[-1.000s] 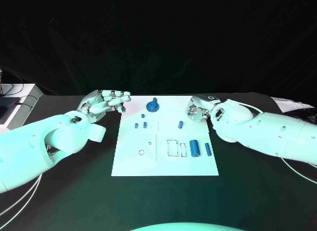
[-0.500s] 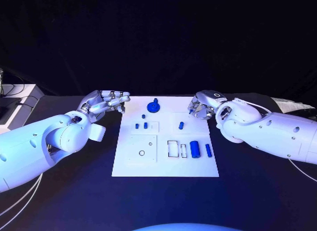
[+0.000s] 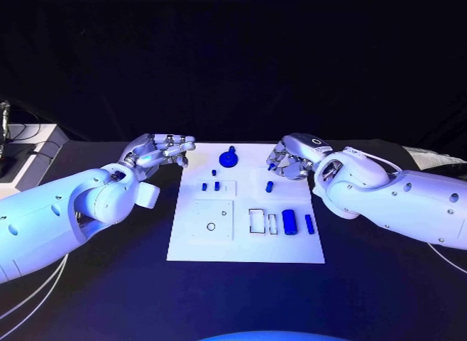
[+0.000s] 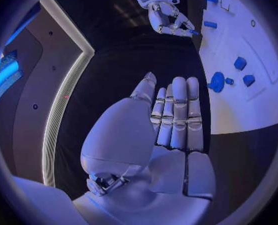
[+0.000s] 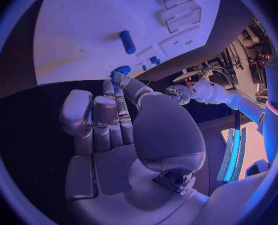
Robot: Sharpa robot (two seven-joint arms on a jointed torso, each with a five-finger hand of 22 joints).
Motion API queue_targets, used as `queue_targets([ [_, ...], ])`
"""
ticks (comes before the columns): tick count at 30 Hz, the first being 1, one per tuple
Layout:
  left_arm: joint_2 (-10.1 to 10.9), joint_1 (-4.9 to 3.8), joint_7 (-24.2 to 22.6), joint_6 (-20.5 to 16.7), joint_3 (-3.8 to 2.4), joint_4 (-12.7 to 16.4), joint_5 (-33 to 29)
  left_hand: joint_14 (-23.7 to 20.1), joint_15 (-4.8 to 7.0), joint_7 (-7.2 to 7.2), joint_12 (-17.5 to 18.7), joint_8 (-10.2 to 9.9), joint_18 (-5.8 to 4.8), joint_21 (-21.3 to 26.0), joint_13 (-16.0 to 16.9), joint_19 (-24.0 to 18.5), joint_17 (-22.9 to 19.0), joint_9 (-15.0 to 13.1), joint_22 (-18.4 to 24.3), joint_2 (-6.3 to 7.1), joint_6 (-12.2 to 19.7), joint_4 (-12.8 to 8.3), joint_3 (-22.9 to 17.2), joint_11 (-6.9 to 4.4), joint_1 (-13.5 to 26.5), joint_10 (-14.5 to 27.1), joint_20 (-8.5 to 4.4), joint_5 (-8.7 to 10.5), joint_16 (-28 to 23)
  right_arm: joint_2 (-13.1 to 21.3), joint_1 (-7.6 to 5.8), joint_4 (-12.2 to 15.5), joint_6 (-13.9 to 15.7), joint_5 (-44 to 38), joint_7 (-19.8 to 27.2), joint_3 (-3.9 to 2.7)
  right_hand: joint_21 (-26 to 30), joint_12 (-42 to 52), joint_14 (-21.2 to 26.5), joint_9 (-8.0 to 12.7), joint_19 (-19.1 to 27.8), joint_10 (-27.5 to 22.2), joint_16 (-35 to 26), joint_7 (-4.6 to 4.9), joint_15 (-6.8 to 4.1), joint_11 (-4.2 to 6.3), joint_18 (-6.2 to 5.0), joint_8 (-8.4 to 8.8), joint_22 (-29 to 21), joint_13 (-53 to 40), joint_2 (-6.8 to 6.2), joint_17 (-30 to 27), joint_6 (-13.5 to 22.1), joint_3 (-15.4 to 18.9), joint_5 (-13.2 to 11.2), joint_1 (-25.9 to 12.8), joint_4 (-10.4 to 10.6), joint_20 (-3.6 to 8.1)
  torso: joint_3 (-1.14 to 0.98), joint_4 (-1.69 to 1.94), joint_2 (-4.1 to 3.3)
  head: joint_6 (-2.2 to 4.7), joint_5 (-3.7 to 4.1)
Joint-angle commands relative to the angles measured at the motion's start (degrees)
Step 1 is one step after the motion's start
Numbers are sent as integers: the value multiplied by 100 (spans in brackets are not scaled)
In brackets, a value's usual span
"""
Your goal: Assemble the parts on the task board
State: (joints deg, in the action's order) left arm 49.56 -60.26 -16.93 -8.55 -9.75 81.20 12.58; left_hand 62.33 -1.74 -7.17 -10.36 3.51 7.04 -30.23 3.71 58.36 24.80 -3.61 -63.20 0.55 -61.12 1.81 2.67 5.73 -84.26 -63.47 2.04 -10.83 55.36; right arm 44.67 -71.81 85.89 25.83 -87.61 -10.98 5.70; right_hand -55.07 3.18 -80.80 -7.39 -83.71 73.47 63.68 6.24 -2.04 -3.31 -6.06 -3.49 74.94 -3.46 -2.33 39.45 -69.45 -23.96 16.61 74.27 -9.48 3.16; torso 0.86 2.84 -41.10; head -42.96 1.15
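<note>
The white task board (image 3: 198, 245) lies in the middle of the black table. On it are a round blue part (image 3: 231, 158) by the far edge, three small blue pegs (image 3: 214, 172) below it, a single peg (image 3: 270, 186), a thick blue cylinder (image 3: 290, 220) and a slim blue bar (image 3: 309, 224). My right hand (image 3: 290, 160) hovers over the board's far right corner with its fingers curled, pinching a small blue part (image 4: 193, 32) at its fingertips (image 5: 117, 80). My left hand (image 3: 162, 150) hangs just off the board's far left corner, fingers straight, holding nothing (image 4: 176, 115).
Rectangular recesses (image 3: 261, 219) and a small hole (image 3: 211, 226) mark the board's near half. A pale cabinet (image 3: 24, 153) with cables stands at the table's far left. Bare black table surrounds the board.
My right hand has crept a little inward over the board's far right corner. The left hand and the parts on the board have stayed where they were.
</note>
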Motion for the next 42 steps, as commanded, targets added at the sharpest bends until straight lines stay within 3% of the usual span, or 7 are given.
queue_targets([
  [1, -26, 0, -52, -14, -5, 7, -6, -28, -5, -35, 25, 26, -34, 38, -4, -40, -5, -7, -5, -11, 11, -27, -5, 7, -4, 53, 11, -20, 33, -74, 50, 175, 12, -114, 33, 12, 12, 21, -5, 5, -177, 110, 37, 5, -25, 69, -107, -26, 524, -5, 64, 5, -40, 14, 6, 56, 18, -7, 14, 16, 2, -15, -93],
  [7, -53, 0, -55, -88, -4, 5, 3, -33, -7, -36, 32, 26, -32, 41, -5, -41, -15, -6, -11, -10, 7, -27, -5, 11, -6, 63, 14, -19, 45, -348, 157, 400, -49, -501, -47, 67, 162, 19, -5, 9, -231, 107, 32, 5, -27, 68, -108, -25, 650, -5, 73, 1, -38, 12, 9, 56, 6, -8, 11, 20, -9, -41, -252],
  [15, -80, -1, -80, -285, -4, 39, 53, -51, -13, -35, 34, 26, -30, 55, -4, -46, -41, -7, -18, 8, 13, -17, 5, 15, 6, 72, 20, -19, 50, -699, 319, 405, -173, -808, -163, 152, 198, 20, -3, 12, -237, 103, 17, 9, -26, 65, -111, -25, 648, -5, 73, -19, -33, 8, 15, 47, 2, -8, 17, 12, -17, -82, -427],
  [24, -103, -1, -82, -355, -4, 59, 93, -60, -14, -35, 33, 26, -31, 64, -4, -51, -52, -6, -19, 8, 9, -16, 1, 16, 1, 74, 24, -19, 53, -964, 492, 327, -209, -968, -264, 180, 221, 20, -1, 17, -245, 100, 5, 12, -25, 63, -113, -24, 647, -5, 77, -36, -27, 0, 36, 49, -12, -8, 10, 14, -27, -113, -504],
  [31, -105, -1, -81, -336, -4, 63, 109, -60, -14, -35, 33, 26, -31, 64, -4, -51, -52, -6, -19, 8, 9, -16, 1, 16, 1, 74, 24, -19, 53, -1016, 539, 286, -318, -1016, -281, 188, 232, 21, -3, 17, -251, 104, 1, 10, -26, 65, -113, -25, 648, -5, 75, -45, -33, -2, 35, 43, -21, -8, 18, 15, -21, -193, -546],
  [35, -110, -1, -85, -319, -4, 55, 112, -71, -19, -39, 36, 24, -29, 75, -4, -53, -71, -6, -27, 7, 18, -8, -5, 22, 0, 89, 27, -26, 66, -1045, 562, 269, -388, -1024, -267, 200, 224, 21, -8, 18, -254, 106, 10, 10, -26, 66, -110, -26, 652, -5, 73, -32, -34, 2, 34, 38, -23, -9, 9, 24, -16, -254, -605],
  [42, -111, -1, -83, -305, -4, 54, 112, -71, -19, -39, 36, 24, -29, 75, -4, -53, -71, -6, -27, 7, 18, -8, -5, 22, 0, 89, 27, -26, 66, -1081, 598, 232, -429, -1044, -266, 210, 224, 21, -8, 18, -254, 106, 10, 10, -26, 66, -110, -26, 652, -5, 73, -32, -34, 2, 34, 38, -23, -9, 12, 25, -11, -290, -630],
])
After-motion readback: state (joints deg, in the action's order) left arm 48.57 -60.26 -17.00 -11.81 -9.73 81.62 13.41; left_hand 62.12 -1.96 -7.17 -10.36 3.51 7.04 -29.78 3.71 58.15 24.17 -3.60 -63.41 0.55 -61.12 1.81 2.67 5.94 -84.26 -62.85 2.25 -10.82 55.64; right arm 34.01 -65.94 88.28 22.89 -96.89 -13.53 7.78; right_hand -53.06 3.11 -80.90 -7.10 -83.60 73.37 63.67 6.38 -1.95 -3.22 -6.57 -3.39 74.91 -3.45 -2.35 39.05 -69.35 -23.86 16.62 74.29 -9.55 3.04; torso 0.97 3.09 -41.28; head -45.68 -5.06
